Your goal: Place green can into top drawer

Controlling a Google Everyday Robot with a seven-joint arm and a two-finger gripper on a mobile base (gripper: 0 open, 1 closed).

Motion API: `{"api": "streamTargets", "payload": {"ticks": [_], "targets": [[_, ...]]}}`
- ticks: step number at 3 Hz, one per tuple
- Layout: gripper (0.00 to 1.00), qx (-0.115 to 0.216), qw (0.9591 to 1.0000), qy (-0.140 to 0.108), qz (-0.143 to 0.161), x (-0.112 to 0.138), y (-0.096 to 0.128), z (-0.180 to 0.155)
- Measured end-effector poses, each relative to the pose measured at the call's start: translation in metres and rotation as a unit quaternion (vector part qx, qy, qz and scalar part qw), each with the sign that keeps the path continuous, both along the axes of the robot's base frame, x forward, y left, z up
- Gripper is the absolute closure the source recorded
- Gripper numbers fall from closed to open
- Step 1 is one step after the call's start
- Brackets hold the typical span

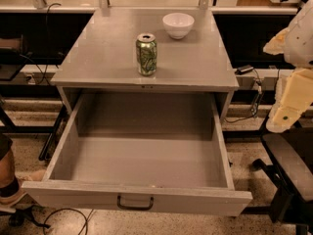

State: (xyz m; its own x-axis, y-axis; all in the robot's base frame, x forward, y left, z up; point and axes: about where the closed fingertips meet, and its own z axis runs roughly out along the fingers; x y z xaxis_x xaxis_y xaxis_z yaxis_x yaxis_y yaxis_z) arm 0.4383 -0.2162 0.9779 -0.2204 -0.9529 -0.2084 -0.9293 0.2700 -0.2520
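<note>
Green can (146,54): upright on cabinet top (200,62), well left of gripper (289,104); it is not held. Top drawer (137,192) open, lower left. Advised: grasp mid-body, keep vertical, lower inside.

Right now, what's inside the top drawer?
The top drawer shows only bare grey floor; the strip behind its front panel is hidden. Green can stands on the cabinet; gripper hangs right.

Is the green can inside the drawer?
No, the green can stands on the cabinet top, in front of the white bowl, above the open top drawer, with the gripper at the right edge.
</note>
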Motion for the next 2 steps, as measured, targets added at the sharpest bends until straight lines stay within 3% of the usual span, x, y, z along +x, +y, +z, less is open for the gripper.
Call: {"api": "streamTargets", "payload": {"ticks": [1, 2], "targets": [[0.0, 0.0, 1.0, 0.0, 0.0, 0.0, 0.0, 0.0], [0.0, 0.036, 0.9989, -0.02, -0.022, 0.02, -0.001, -0.013]]}}
